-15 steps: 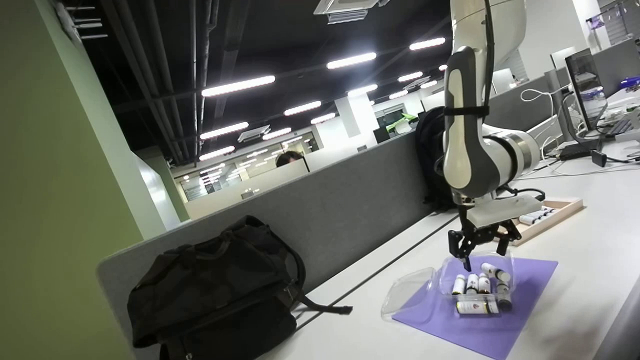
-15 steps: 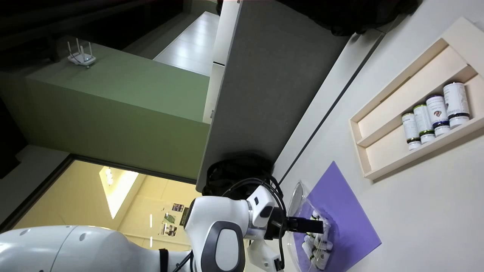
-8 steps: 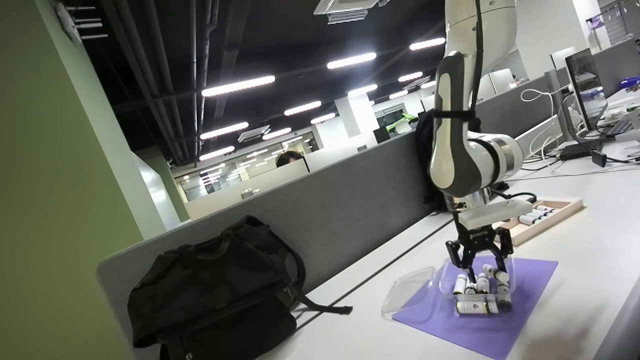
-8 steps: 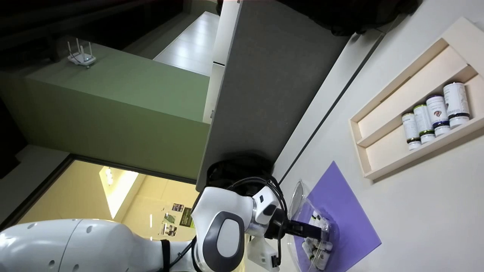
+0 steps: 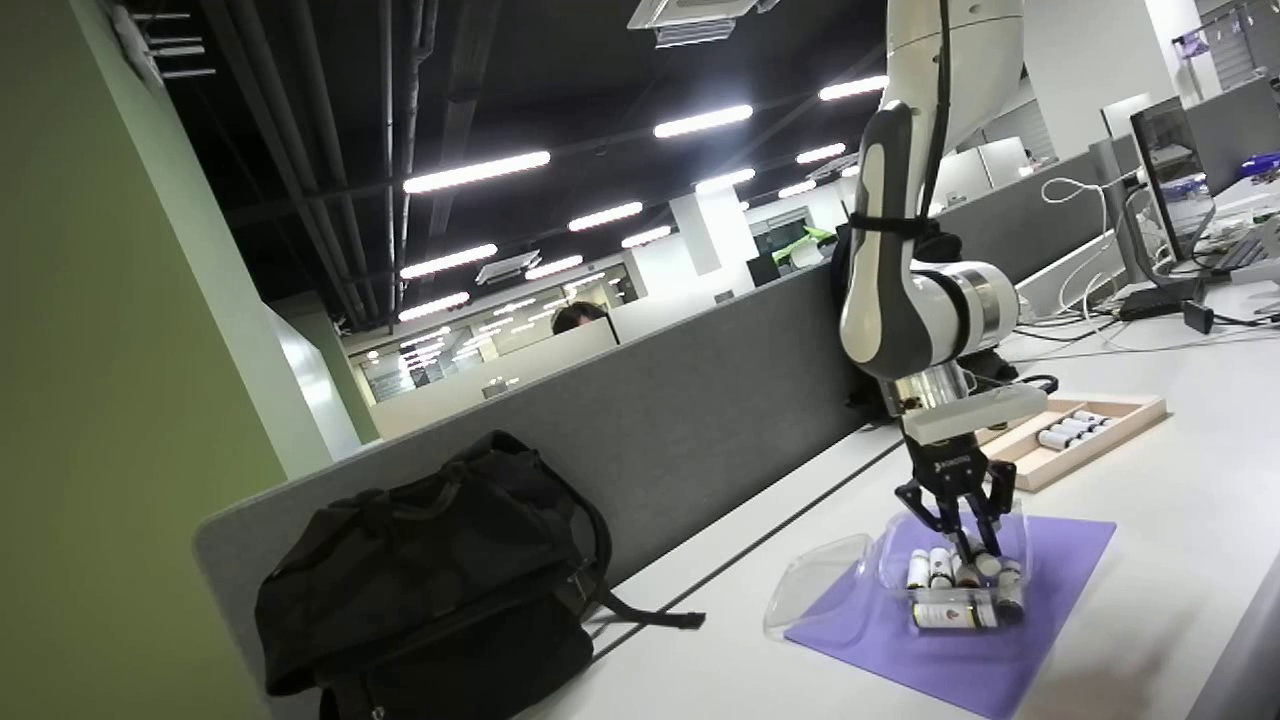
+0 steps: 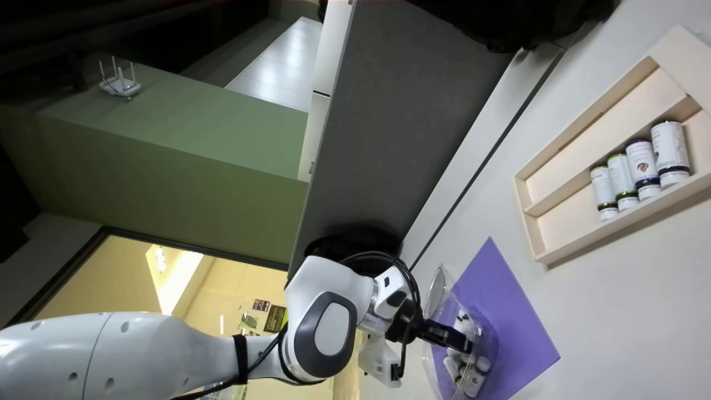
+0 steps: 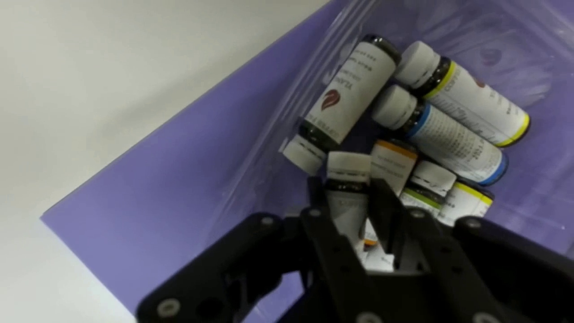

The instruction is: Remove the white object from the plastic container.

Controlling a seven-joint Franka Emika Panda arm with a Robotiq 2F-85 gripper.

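Inside the clear plastic container (image 5: 890, 565), several white-labelled bottles lie at different angles. One of them, a white-capped bottle (image 7: 348, 167), is pinched between the two black fingers of my gripper (image 7: 347, 190) in the wrist view; I take this as the white object. The fingers press on both sides at its neck and label, and its lower end is hidden behind them. In both exterior views the gripper (image 5: 980, 553) reaches down into the container, fingertips among the bottles. Other bottles, including a blue-banded bottle (image 7: 457, 141) and an orange-banded bottle (image 7: 393, 163), lie close beside it.
The container's clear lid (image 5: 820, 585) lies folded out beside it, partly on the purple mat (image 5: 1065, 570). A wooden tray (image 6: 572, 241) with several bottles stands beyond the mat. A grey partition (image 5: 700, 410) borders the desk, and a black backpack (image 5: 430, 580) leans near it.
The gripper has come down into the container and turned somewhat. Its fingers have gone from wide apart to closed around a bottle, whose cap has shifted slightly.
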